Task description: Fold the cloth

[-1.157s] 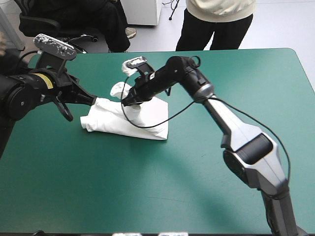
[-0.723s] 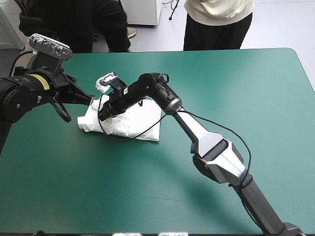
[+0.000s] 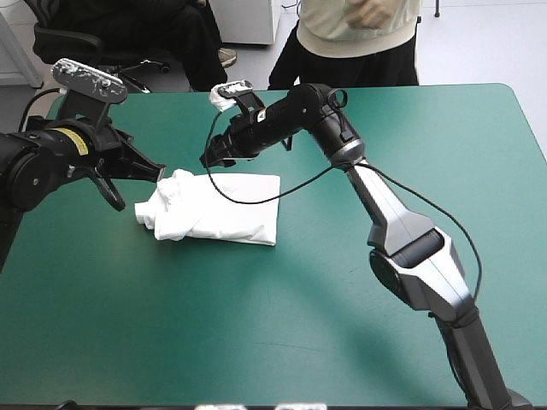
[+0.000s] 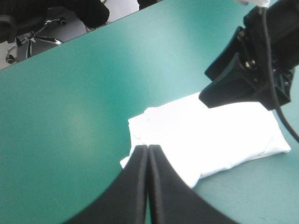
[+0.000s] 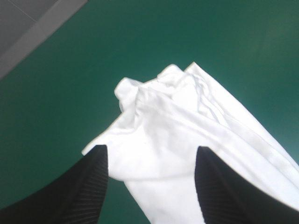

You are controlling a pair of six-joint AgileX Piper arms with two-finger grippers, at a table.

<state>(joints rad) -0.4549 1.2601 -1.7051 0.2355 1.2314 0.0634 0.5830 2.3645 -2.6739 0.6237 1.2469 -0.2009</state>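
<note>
T-shirt (image 3: 218,213) is being seen as soft white cloth, matt, rumpled and creased at one end, smoother along the folded panel. Table cover (image 3: 256,325) is being shown as teal-green, smooth, with a faint sheen, pale light patches being reflected. Fingers (image 5: 91,186) of the right gripper (image 5: 152,148) are being shown as black, matt, finely ribbed, rubber-like. Fingers (image 4: 135,191) of the left gripper (image 4: 148,147) are being seen as black, smooth, satin, plastic-like. Right arm (image 3: 410,231) is being seen as glossy black casing with silver-grey satin shells; metal or plastic cannot be told.
</note>
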